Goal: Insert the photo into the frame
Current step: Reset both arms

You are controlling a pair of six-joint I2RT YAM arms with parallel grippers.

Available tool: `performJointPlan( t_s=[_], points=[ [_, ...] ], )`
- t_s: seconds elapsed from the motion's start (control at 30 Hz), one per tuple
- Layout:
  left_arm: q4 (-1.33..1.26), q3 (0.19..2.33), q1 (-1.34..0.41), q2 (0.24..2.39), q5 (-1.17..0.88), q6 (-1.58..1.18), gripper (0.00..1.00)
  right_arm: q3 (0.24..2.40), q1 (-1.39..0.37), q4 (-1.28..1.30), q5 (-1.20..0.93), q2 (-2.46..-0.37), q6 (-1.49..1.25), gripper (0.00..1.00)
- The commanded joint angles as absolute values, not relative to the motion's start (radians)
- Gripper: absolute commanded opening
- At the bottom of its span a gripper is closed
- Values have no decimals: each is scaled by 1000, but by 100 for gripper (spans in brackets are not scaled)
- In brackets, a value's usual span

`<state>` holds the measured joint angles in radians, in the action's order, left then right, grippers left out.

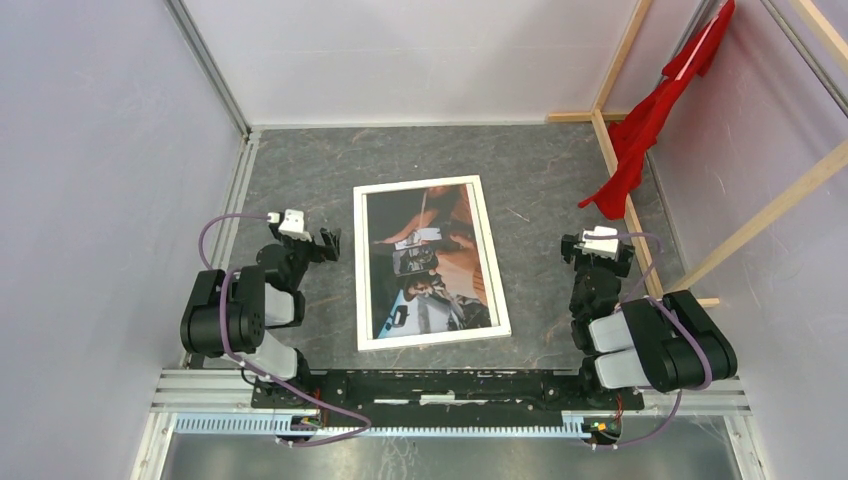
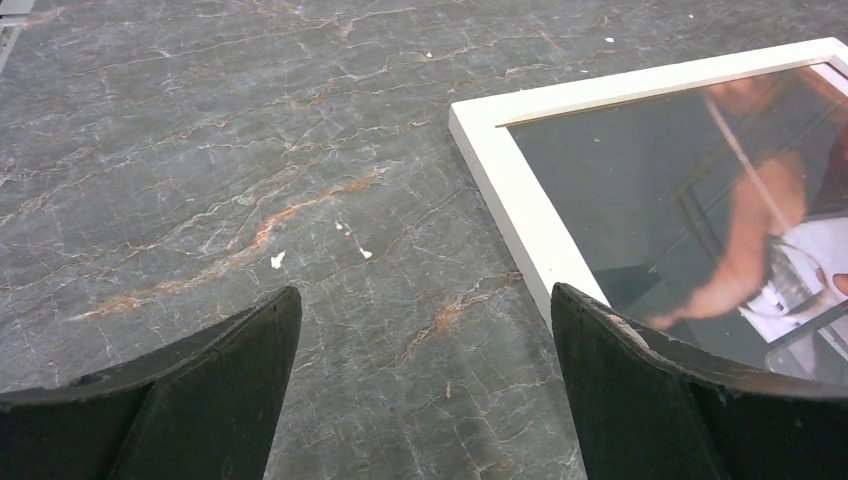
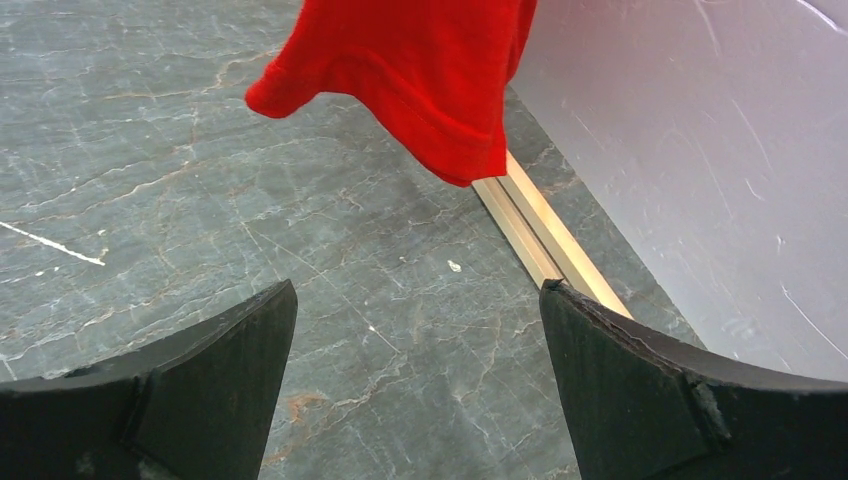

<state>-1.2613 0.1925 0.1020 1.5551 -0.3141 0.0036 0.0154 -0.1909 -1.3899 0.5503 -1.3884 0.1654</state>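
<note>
The frame (image 1: 361, 270) lies flat on the grey stone table, white front up, midway between the two arms. The photo (image 1: 430, 260) shows inside its borders, dark with skin-brown and white patches. My left gripper (image 1: 328, 243) hovers just left of the frame's left border, open and holding nothing. In the left wrist view the frame's corner (image 2: 520, 215) and the glossy photo (image 2: 720, 190) sit ahead on the right, with the right finger over the border. My right gripper (image 1: 570, 250) is off to the frame's right, open and holding nothing, with only bare table between its fingers (image 3: 418, 290).
A red cloth (image 1: 650, 130) hangs from bare wooden beams (image 1: 625, 190) at the back right; its hem (image 3: 400, 70) dangles ahead of the right gripper. A beam (image 3: 540, 235) runs along the floor by the right wall. White walls enclose the table.
</note>
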Motion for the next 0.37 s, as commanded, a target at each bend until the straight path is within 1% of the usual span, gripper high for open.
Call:
performJointPlan(
  t_s=[0.0,0.33],
  points=[
    [-1283,201,98,1547,-291,-22,100,-95,-186,-1434,507,-1377,187,98],
    [-1251,212,77,1543,-260,-8,100,-96,-187,-1441,507,-1379,189,98]
  ],
)
